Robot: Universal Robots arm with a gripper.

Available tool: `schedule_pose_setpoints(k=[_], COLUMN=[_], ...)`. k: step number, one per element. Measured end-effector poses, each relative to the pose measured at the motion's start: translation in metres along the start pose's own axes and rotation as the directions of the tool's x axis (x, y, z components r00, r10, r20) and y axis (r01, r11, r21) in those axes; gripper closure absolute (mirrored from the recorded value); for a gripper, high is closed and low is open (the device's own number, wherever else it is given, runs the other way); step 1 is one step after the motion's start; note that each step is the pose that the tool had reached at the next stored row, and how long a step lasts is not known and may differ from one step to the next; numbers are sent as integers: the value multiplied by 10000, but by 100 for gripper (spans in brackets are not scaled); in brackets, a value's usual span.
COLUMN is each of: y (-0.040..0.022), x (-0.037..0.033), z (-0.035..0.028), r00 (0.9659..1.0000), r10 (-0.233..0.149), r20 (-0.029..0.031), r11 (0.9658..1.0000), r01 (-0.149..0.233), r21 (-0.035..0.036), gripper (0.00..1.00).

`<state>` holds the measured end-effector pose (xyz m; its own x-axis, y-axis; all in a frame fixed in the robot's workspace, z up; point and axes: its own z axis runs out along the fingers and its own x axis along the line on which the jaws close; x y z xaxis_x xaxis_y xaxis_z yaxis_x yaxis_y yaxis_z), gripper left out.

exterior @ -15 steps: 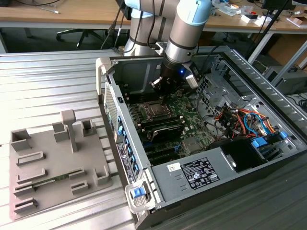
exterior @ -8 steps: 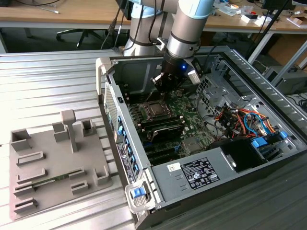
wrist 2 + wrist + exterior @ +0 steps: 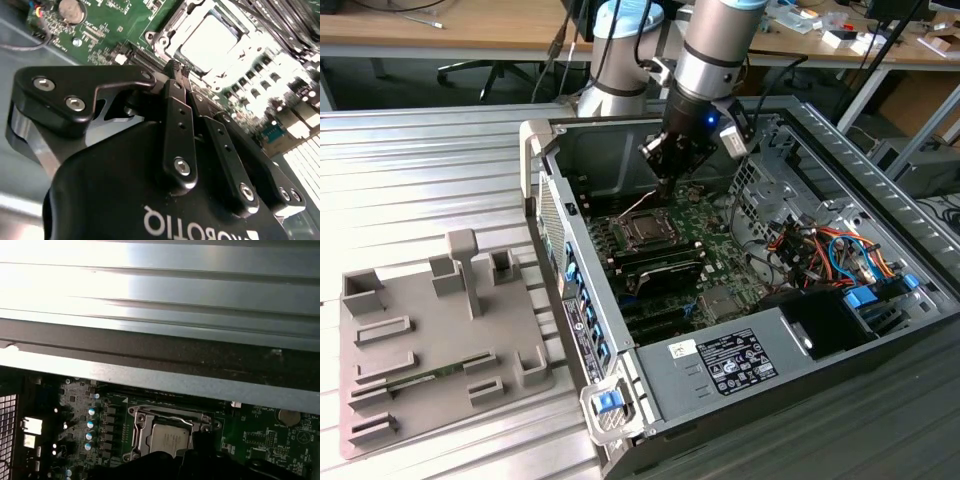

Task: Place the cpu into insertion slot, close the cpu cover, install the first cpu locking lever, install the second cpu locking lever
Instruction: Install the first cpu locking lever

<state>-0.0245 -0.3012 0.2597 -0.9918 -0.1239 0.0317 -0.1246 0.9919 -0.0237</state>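
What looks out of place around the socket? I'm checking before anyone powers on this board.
One locking lever sticks up at a slant beside the seated cpu, unlatched, its free end just below the gripper. Nothing else stands out.

We see a silver arm (image 3: 712, 45) with light-blue joint caps, and a black pincer (image 3: 176, 67) with silver screws and white lettering.

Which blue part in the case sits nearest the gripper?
The row of blue tabs along the case wall on the exterior view's left, beside the motherboard. The blue latch at the near corner and the blue connectors lie farther from the gripper.
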Motion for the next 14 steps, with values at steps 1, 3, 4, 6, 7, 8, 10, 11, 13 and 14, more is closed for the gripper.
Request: schedule_pose_setpoints(k=[1, 3, 4, 6, 7, 8, 10, 11, 13, 14], y=[-2, -3, -4, -5, -6, -6, -6, -6, -6, -5], x=[2, 4, 5, 6, 7, 7, 7, 7, 11, 19], z=[-63, -118, -153, -196, -215, -222, -222, -222, -223, -222], r00=[10000, 10000, 10000, 10000, 10000, 10000, 10000, 10000, 10000, 10000], r10=[-1, -2, -2, -2, -3, -4, -6, -5, -5, -9], r20=[0, 4, 8, 12, 14, 17, 25, 25, 28, 43], r11=[10000, 10000, 10000, 10000, 9999, 9999, 9998, 9998, 9997, 9994], r01=[1, 2, 2, 2, 3, 5, 7, 6, 6, 11], r21=[-11, -38, -62, -92, -110, -134, -193, -195, -239, -344], gripper=[89, 89, 89, 89, 89, 89, 89, 89, 89, 89])
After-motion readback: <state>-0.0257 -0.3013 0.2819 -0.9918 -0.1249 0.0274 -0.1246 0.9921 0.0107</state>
